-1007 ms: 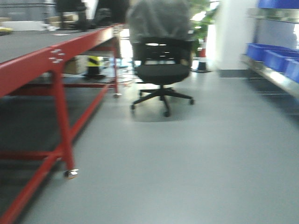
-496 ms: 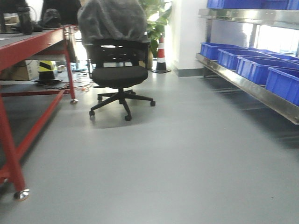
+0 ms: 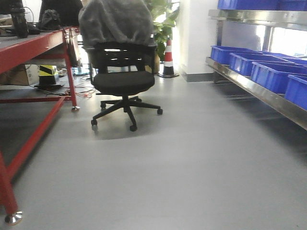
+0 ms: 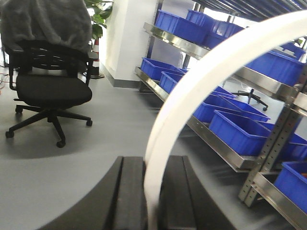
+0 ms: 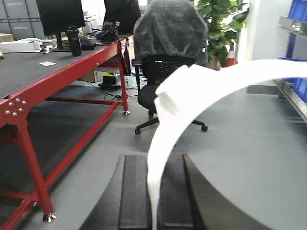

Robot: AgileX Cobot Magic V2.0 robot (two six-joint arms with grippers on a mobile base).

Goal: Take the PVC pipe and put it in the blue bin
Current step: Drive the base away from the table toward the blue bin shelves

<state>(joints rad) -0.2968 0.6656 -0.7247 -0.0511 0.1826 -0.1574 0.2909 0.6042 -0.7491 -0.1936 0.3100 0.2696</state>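
A white curved PVC pipe [image 4: 201, 81] rises from between the jaws of my left gripper [image 4: 151, 163] and arcs to the upper right. The left gripper is shut on it. In the right wrist view, a white curved pipe [image 5: 192, 96] with a stepped fitting end rises in the same way from my right gripper [image 5: 152, 163], which is shut on it. I cannot tell whether both hold one pipe. Several blue bins [image 3: 271, 76] sit on a steel shelf [image 3: 259, 96] at the right. They also show in the left wrist view [image 4: 240, 132]. Neither gripper shows in the front view.
A black office chair [image 3: 123, 79] draped with a grey cover stands ahead on the grey floor. A red-framed table [image 3: 36, 45] runs along the left, with a caster foot [image 3: 12, 218] close by. A traffic cone [image 3: 168, 57] and a white pillar [image 3: 196, 33] stand behind.
The front view has swung right. The red table slid to the left edge and the shelf of blue bins came further into sight. The chair now looks slightly closer.
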